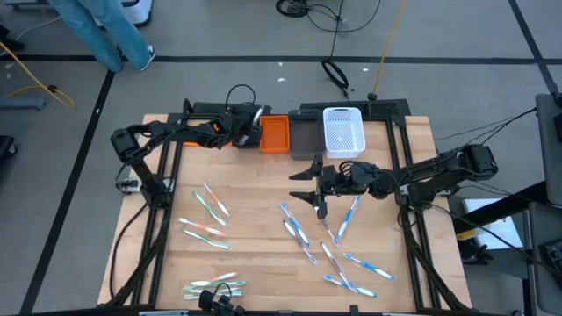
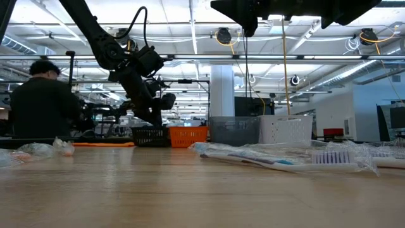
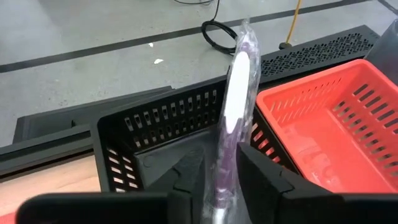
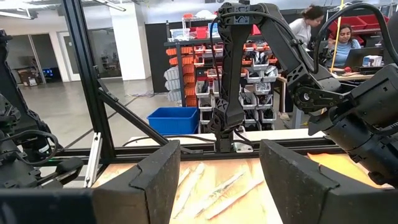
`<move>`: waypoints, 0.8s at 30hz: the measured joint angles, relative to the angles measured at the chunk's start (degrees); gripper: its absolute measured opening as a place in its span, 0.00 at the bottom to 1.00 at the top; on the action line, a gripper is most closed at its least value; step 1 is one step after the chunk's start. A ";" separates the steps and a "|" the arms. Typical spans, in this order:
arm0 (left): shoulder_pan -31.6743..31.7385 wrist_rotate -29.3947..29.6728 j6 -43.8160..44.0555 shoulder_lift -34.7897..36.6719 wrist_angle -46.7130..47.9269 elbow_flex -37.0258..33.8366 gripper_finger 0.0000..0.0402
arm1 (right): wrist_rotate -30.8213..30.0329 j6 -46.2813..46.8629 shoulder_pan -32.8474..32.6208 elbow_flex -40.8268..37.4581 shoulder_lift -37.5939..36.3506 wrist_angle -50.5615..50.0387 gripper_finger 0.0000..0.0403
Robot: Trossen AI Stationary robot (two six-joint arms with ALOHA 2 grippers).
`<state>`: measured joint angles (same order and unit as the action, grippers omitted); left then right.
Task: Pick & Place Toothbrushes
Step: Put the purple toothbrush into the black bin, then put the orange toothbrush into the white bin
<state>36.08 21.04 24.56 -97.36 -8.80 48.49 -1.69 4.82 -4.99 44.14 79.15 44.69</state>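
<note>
A toothbrush (image 3: 235, 93) in a clear wrapper, white and purple, stands between the fingers of my left gripper (image 3: 221, 168) over the black bin (image 3: 155, 124) at the table's far edge, beside the orange bin (image 1: 275, 133). The fingers are slightly parted. More toothbrushes lie flat on the table: a green and pink group on the left (image 1: 206, 215), several at the near edge (image 1: 215, 285), and a blue group on the right (image 1: 329, 246). My right gripper (image 1: 303, 186) hovers open above the table's middle, pointing at the left edge, with nothing between its fingers. My left gripper has the wrapped toothbrush's lower part (image 3: 224, 174) between its two parted fingers. It lies close against one finger (image 3: 255, 171), and a dark gap shows at the other. The toothbrush points up and away along the fingers, tilted above the black bin, clear of the table.
A grey bin (image 1: 305, 139) and a white bin (image 1: 343, 132) stand in the far row, right of the orange one. Black frame posts run along both table sides. A person (image 1: 105, 31) stands beyond the far left corner.
</note>
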 joint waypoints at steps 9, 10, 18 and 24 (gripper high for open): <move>-0.01 -0.16 -1.16 0.02 -0.07 0.00 0.27 | 0.00 0.02 0.00 0.00 -0.02 -0.59 0.52; -0.09 -1.23 -1.65 0.22 0.06 0.00 0.27 | 0.02 0.02 0.00 0.00 -0.02 -0.57 0.52; -1.63 -19.23 -9.71 3.73 1.38 0.00 0.27 | 0.02 0.02 0.00 0.00 -0.02 -0.79 0.52; -6.12 -23.24 -18.10 10.79 14.29 0.00 0.27 | 0.02 0.02 0.00 0.00 -0.02 -0.79 0.52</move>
<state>29.96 -2.21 6.45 -86.57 5.49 48.49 -1.67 4.84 -4.99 44.14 79.13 43.89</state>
